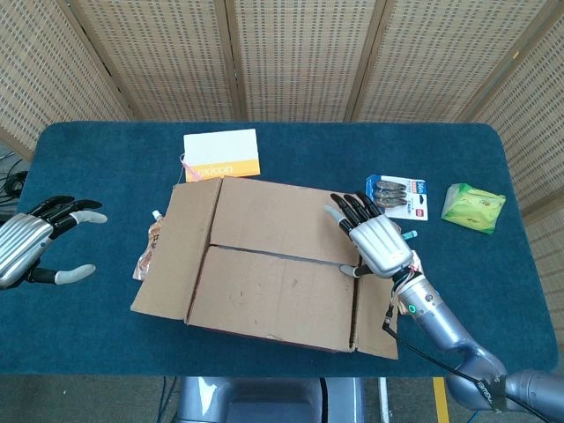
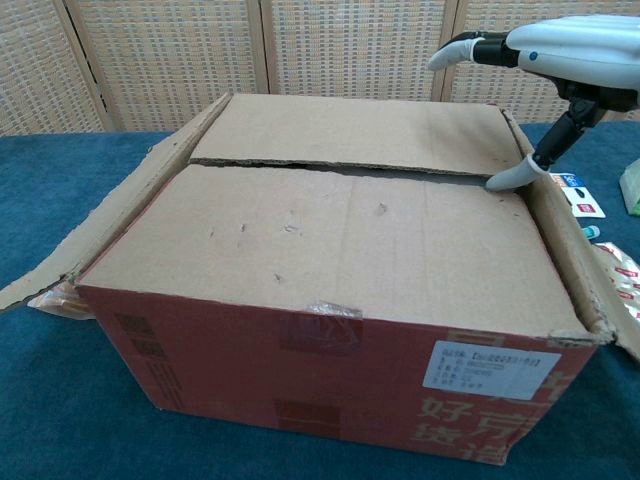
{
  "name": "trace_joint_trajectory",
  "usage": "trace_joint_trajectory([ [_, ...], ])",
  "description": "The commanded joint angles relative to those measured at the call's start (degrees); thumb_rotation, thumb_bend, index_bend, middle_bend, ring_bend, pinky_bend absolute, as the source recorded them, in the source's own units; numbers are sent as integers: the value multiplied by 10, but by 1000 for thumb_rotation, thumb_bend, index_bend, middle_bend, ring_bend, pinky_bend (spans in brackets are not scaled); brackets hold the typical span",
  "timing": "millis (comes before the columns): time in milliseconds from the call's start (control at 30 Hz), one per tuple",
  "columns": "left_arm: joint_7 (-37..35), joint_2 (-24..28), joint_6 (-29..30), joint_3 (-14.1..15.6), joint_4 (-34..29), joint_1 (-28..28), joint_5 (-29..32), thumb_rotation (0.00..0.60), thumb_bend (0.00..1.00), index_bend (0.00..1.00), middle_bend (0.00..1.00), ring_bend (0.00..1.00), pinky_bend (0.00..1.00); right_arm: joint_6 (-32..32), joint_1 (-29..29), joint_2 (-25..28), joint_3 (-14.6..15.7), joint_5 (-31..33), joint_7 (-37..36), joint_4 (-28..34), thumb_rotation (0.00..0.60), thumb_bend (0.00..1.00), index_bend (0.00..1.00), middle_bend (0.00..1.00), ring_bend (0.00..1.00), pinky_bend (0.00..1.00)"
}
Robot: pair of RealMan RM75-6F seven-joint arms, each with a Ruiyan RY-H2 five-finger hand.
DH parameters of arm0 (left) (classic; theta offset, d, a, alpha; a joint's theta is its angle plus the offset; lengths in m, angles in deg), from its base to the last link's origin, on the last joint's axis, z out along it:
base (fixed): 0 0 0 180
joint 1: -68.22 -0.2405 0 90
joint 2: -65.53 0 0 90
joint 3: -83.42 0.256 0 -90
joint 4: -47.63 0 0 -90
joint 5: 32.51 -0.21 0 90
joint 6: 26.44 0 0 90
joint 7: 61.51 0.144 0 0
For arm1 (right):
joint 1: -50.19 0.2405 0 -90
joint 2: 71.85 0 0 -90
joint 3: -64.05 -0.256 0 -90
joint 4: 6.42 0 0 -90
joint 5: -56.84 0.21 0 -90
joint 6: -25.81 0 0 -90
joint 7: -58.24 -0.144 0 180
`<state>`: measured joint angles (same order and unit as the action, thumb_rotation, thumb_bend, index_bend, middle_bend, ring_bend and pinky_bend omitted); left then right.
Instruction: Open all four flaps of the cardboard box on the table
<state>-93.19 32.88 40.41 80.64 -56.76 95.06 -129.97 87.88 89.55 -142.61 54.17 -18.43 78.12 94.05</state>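
The brown cardboard box [image 1: 264, 264] stands mid-table, close in front of the chest camera [image 2: 330, 250]. Its far flap [image 2: 360, 130] and near flap [image 2: 330, 240] lie folded down, meeting at a seam. The left side flap [image 1: 172, 247] and right side flap [image 1: 374, 317] hang outward. My right hand [image 1: 374, 240] hovers over the box's right end with fingers spread above the far flap. Its thumb tip [image 2: 505, 178] touches the right end of the seam. My left hand [image 1: 26, 247] floats open above the table, well left of the box, outside the chest view.
A white and orange booklet [image 1: 222, 154] lies behind the box. A blister pack [image 1: 398, 196] and a green packet [image 1: 473, 207] lie to the right. A crumpled pouch [image 1: 148, 251] sits under the left flap. A woven screen stands behind the table.
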Motion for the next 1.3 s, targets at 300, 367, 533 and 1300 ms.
trace_joint_trajectory([
  [300, -6, -2, 2, 0, 4, 0, -5, 80, 0, 237, 172, 238, 114, 24, -9, -13, -3, -8, 4, -19, 600, 67, 0, 7, 0, 19],
  [367, -7, -2, 2, 0, 5, 0, -7, 80, 0, 237, 172, 238, 114, 32, -12, -11, -4, -13, 1, -17, 600, 103, 0, 7, 0, 19],
  [533, -8, -5, 3, 0, 5, 0, -10, 80, 0, 237, 172, 238, 114, 45, -17, 0, -10, -24, -6, -8, 600, 127, 0, 7, 0, 19],
  [1300, 1, -2, 5, 0, -6, 1, -16, 79, 0, 237, 172, 238, 114, 9, 32, 71, -106, 49, -18, -19, 600, 121, 0, 9, 0, 19],
])
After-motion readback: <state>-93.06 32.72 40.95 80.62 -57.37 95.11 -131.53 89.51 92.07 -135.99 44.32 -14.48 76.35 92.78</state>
